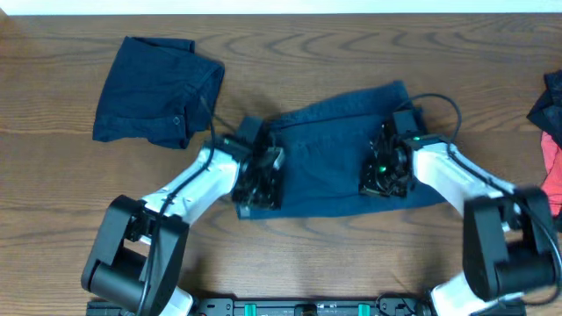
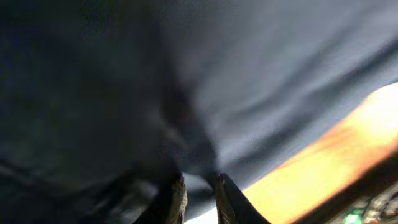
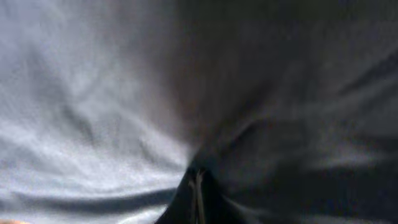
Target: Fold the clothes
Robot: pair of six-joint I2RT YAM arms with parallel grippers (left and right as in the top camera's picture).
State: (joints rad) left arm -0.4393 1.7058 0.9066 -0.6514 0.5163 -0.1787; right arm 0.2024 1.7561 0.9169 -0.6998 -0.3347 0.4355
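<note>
Overhead, one pair of dark shorts (image 1: pixel 154 92) lies at upper left, folded and done by my judgement. The navy shorts (image 1: pixel 329 149) lie spread at centre, not yet folded. My left gripper (image 1: pixel 261 180) is part open over their left edge, and my right gripper (image 1: pixel 384 171) is clenched on their right side. At the right edge, coral and blue pieces (image 1: pixel 551 132) wait.

Centre of worktop (image 1: pixel 351 254): navy shorts (image 1: pixel 338 154), spread and rumpled. Upper left: second navy pair (image 1: pixel 156 92), folded. Right edge: coral-red piece (image 1: pixel 553 175).
</note>
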